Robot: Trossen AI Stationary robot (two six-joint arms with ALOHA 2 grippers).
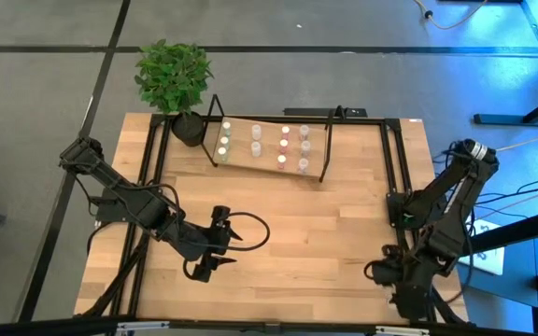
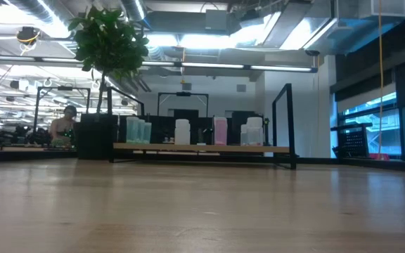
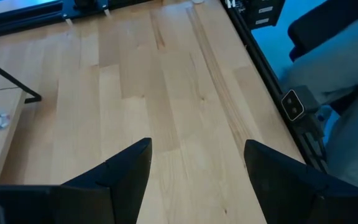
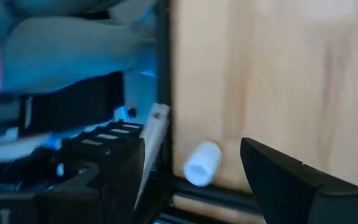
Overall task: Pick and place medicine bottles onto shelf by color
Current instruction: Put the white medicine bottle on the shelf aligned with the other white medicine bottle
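Bottles (image 1: 281, 145) appear all on the shelf (image 1: 241, 161) but one white one; I judge sorting unfinished. Left gripper (image 1: 226, 250) and right gripper (image 1: 377, 272) hover open, empty, over the surface (image 1: 316, 233). Next: place the remaining white bottle on the shelf with the right gripper.

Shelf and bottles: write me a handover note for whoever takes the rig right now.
Left gripper: open, empty, over the table's front middle.
Right gripper: open, empty, moving at the front right corner.
Shelf: at the back, beside the plant. The medicine bottles stand on it in columns: greenish, white, pink, white in the low view.
A white cylinder lies at the table's edge by the right gripper; it is a stray bottle. Place that on the shelf; sorting isn't finished.
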